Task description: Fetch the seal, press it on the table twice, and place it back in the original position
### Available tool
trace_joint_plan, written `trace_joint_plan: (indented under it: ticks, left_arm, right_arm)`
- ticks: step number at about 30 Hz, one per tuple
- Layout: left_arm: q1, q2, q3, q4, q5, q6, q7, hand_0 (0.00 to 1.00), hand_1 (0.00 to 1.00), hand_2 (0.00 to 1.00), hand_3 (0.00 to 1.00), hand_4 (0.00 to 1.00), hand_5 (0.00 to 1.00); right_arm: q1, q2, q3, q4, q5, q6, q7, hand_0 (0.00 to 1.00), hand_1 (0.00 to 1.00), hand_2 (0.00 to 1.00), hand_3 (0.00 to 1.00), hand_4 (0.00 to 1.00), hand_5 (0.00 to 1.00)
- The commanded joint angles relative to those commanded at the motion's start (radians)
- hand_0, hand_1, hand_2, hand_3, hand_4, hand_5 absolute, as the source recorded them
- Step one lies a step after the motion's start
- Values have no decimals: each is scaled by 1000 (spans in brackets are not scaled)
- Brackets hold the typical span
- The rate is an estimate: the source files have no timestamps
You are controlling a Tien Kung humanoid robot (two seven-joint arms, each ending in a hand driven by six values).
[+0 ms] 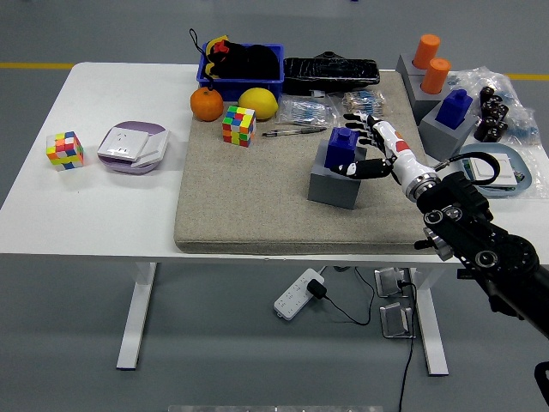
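Far left on the white table (103, 202): a colour cube (65, 148), then a lilac-and-white box (132, 147) beside it. On the grey mat (249, 206): an orange (207, 104), a second colour cube (239, 125) and a lemon (258, 103), all in front of a blue bin (242, 79); a pen (293, 132) just right of them. Mid-mat: the blue seal (342, 148), upright in its grey holder (336, 182). Right hand (374, 146) at the seal's right side, fingers (356, 116) spread, thumb against the seal's lower right, nothing gripped. Farther right: another blue seal (455, 106) on a grey block and two orange ones (431, 63) behind.
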Motion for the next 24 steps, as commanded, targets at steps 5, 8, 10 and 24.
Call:
trace_joint_plan:
  ticks: [5, 8, 10, 24]
  left_arm:
    - [-1, 1, 3, -1, 1, 0, 0, 830, 795, 758, 814, 742, 331]
    - [-1, 2, 4, -1, 1, 0, 0, 830, 795, 758, 814, 742, 331]
    - [-1, 3, 6, -1, 0, 0, -1, 830, 795, 759, 814, 743, 331]
    - [-3, 6, 13, -2, 0, 0, -1, 830, 796, 758, 814, 744, 331]
  right_arm:
    - [0, 4, -5, -4, 5, -17, 10, 790, 736, 722, 783, 894, 2]
    - [1, 7, -11, -7, 9, -21, 13, 790, 736, 722, 783, 894, 2]
    - [0, 9, -14, -8, 10, -25, 15, 786, 723, 712, 775, 877, 2]
    - [1, 19, -35, -15, 20, -54, 28, 747, 675, 657, 734, 806, 2]
